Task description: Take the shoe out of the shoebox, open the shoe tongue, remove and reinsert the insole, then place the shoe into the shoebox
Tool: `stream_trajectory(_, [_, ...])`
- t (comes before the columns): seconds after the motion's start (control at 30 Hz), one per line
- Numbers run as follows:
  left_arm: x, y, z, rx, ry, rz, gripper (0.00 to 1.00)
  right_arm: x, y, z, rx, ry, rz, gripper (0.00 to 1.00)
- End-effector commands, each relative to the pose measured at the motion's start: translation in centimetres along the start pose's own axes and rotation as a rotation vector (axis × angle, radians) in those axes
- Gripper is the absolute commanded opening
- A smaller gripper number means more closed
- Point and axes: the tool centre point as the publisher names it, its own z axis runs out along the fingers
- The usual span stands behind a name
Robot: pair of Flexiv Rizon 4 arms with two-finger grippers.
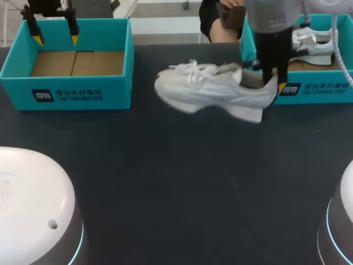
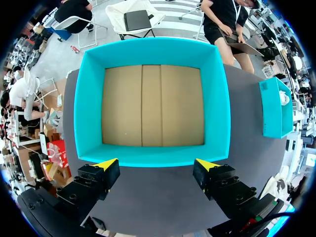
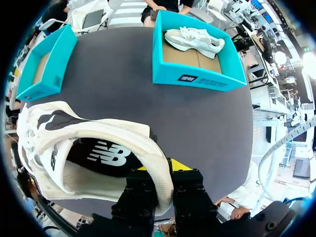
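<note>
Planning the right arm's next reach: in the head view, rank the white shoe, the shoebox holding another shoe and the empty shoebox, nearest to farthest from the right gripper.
1. White shoe, heel held in the right gripper.
2. Shoebox holding another shoe, just beside it at the right.
3. Empty shoebox, far left, below the left gripper.

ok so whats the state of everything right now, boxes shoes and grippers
left shoebox: open, empty
right shoebox: open, one shoe inside
boxed shoe: lying in right shoebox
held shoe: gripped at heel collar, insole in place
left gripper: open, empty, over left shoebox
right gripper: shut on held shoe
</note>
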Motion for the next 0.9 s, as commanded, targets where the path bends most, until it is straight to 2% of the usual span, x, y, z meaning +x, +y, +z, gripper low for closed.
stream_trajectory(0.03, [0.0, 0.0, 0.0, 0.000, 0.000, 0.000, 1.00, 5.5, -1.2, 2.4, 0.026, -0.039, 0.002, 0.00])
stream_trajectory(0.2, [0.0, 0.0, 0.0, 0.000, 0.000, 0.000, 1.00, 8.7, -3.3, 4.0, 0.032, -0.061, 0.012, 0.00])
stream_trajectory(0.37, [0.0, 0.0, 0.0, 0.000, 0.000, 0.000, 1.00, 10.7, -4.8, 5.8, 0.037, -0.063, 0.039, 0.00])
stream_trajectory(0.7, [0.0, 0.0, 0.0, 0.000, 0.000, 0.000, 1.00, 12.3, -6.2, 9.7, 0.000, -0.127, -0.012, 0.00])
stream_trajectory(0.87, [0.0, 0.0, 0.0, 0.000, 0.000, 0.000, 1.00, 13.1, -6.8, 11.2, -0.016, -0.103, -0.059, 0.00])
stream_trajectory(0.9, [0.0, 0.0, 0.0, 0.000, 0.000, 0.000, 1.00, 13.2, -6.9, 11.5, -0.040, -0.110, -0.065, 0.00])
